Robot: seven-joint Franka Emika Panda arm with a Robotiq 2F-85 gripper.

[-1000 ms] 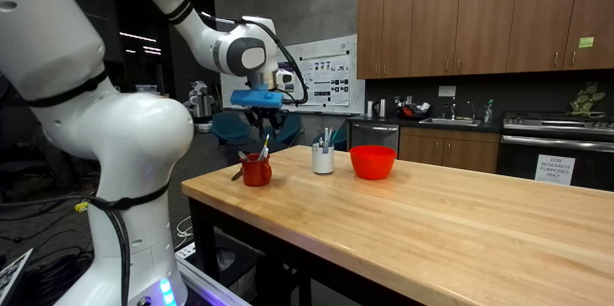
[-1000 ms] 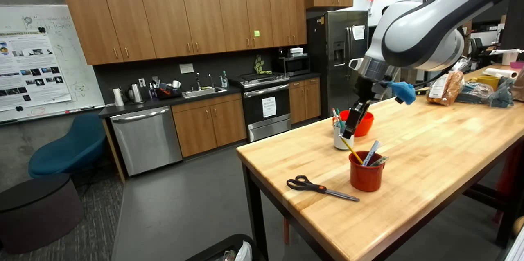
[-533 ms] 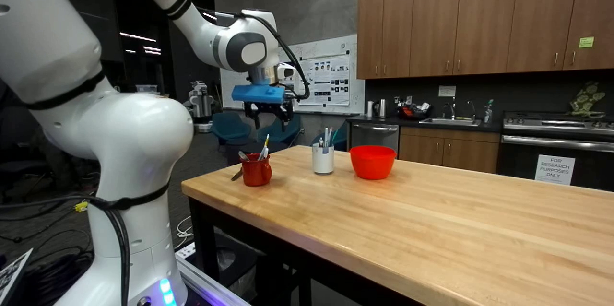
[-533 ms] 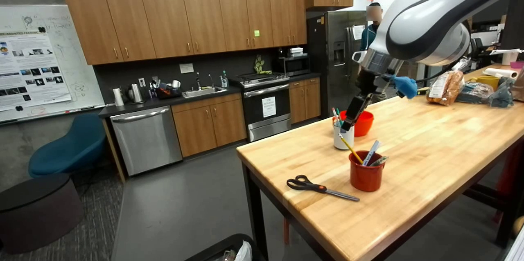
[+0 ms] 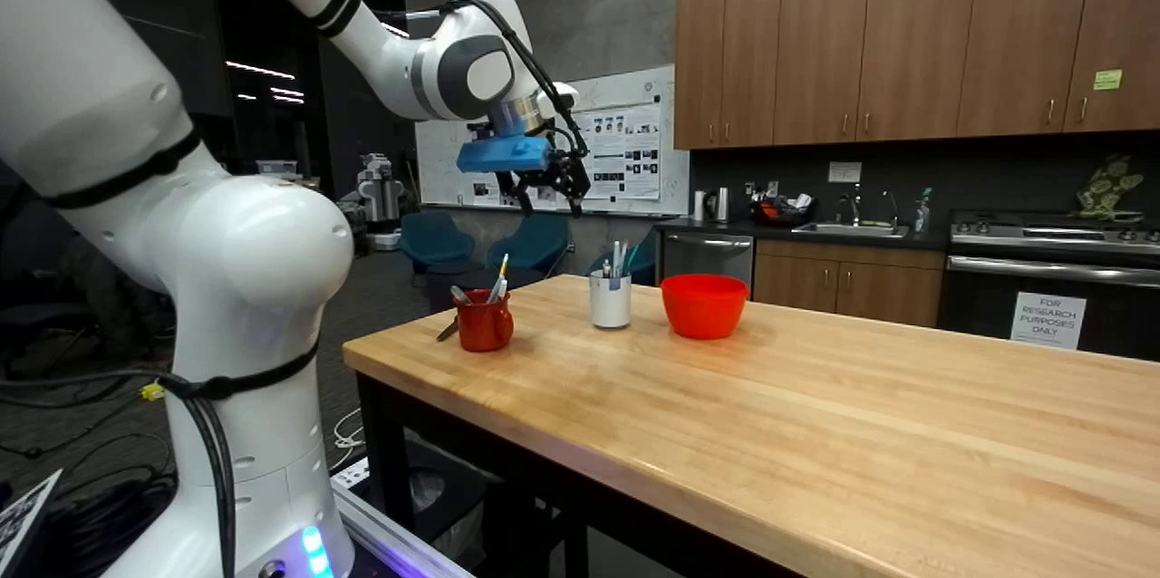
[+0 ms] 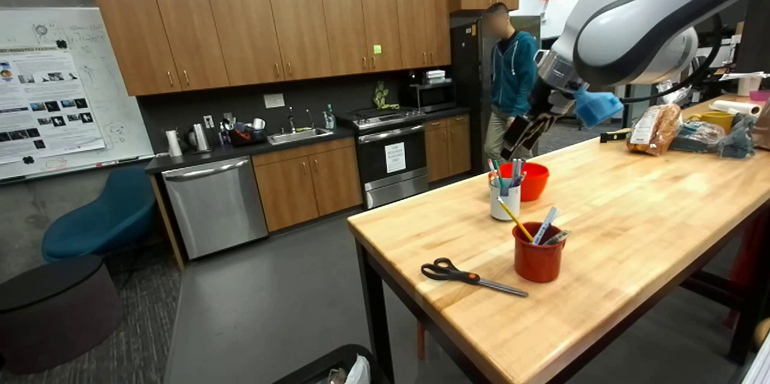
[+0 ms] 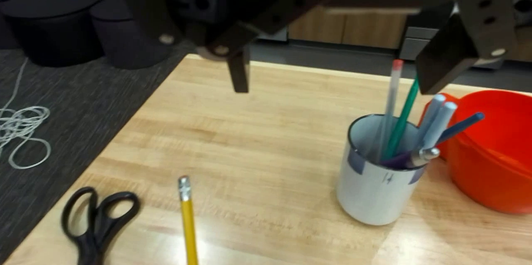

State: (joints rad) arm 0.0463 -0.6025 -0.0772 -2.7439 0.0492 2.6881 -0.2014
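While a white robot arm [image 5: 254,234] stretches over a pale wooden table [image 6: 637,221], its black gripper [image 5: 551,210] hangs in the air above the tabletop, apart from everything on it. The two fingers [image 7: 239,74] are spread wide, with open space between them. A blue cover [image 5: 504,154] sits just above them.

What appears nearest to the gripper is a white cup [image 7: 372,192] with a dark rim, standing upright on the table. Leaning inside it are a green pencil [image 7: 401,126], a pale pen with a red tip [image 7: 390,103], two pale blue markers [image 7: 439,127] and a darker blue pen [image 7: 462,126]. Close beside this cup is a red bowl [image 7: 486,173]; whether the two touch is hard to tell.

Nearer the table's end stands a red mug [image 6: 537,260]. A yellow pencil [image 6: 515,219] leans out of it, eraser end up, beside a blue-and-white marker [image 6: 544,226] and a third item too small to identify. Near the mug, black-handled scissors [image 6: 472,277] lie flat, blades together.

In an exterior view, a bag of bread [image 6: 654,129] rests farther along the table. Beyond it, a person [image 6: 513,74] in a teal hoodie, face blurred, stands by a dark refrigerator [image 6: 466,71].
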